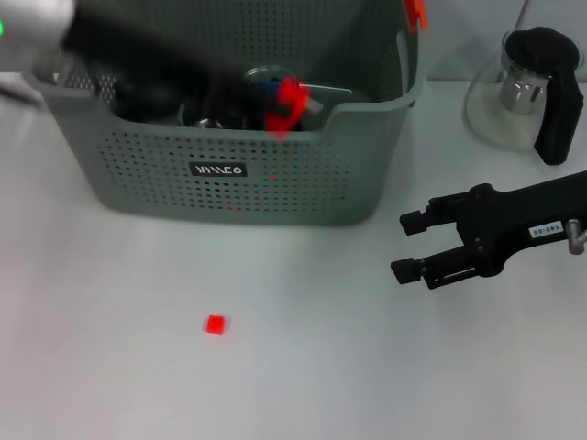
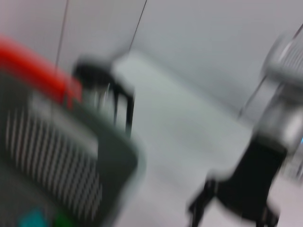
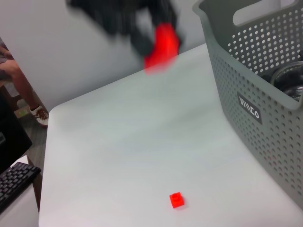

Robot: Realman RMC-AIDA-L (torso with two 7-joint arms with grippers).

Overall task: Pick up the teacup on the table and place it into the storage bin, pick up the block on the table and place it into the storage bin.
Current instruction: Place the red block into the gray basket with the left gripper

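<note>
Small red plastic block (image 1: 215, 324) lies alone on the white worktop (image 1: 110, 367), at 6 o'clock from the grey-green perforated storage bin (image 1: 229, 174). Right tool (image 1: 408, 246) hovers at 3 o'clock, fingers apart. Left tool (image 1: 284, 105), blurred, reaches over the bin's front rim; I cannot tell its state.

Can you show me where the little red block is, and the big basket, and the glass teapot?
red block (image 1: 215, 324): head view, middle of its top face.
storage bin (image 1: 220, 170): head view, black label on its front wall.
glass teapot (image 1: 491, 115): head view, clear glass belly beside its black handle.
</note>
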